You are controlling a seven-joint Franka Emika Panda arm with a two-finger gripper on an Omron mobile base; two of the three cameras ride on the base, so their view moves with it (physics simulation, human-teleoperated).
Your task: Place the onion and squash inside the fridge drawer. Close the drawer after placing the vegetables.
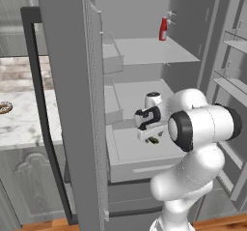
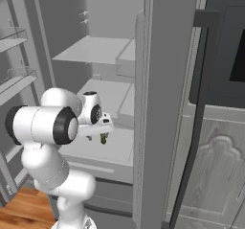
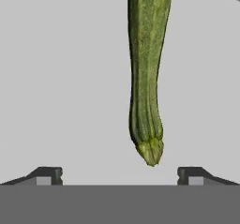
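Note:
The dark green squash (image 3: pixel 146 78) lies lengthwise ahead of my hand, its stem end pointing back between the two fingertips (image 3: pixel 47 175) and touching neither. My gripper (image 3: pixel 120 174) is open wide. From the base cameras my gripper (image 1: pixel 151 136) (image 2: pixel 101 133) hangs low over the pulled-out light-grey fridge drawer (image 1: pixel 144 169) (image 2: pixel 95 168). The squash (image 1: pixel 154 140) (image 2: pixel 103 138) shows just beneath it, over the drawer's floor. The onion is out of view.
The open fridge door (image 1: pixel 72 104) (image 2: pixel 165 103) stands close beside the arm. A red bottle (image 1: pixel 163 29) sits on the upper shelf. A frosted donut (image 1: pixel 4 108) lies on the marble counter (image 1: pixel 29 123) at left. Door racks (image 2: pixel 14 36) flank the other side.

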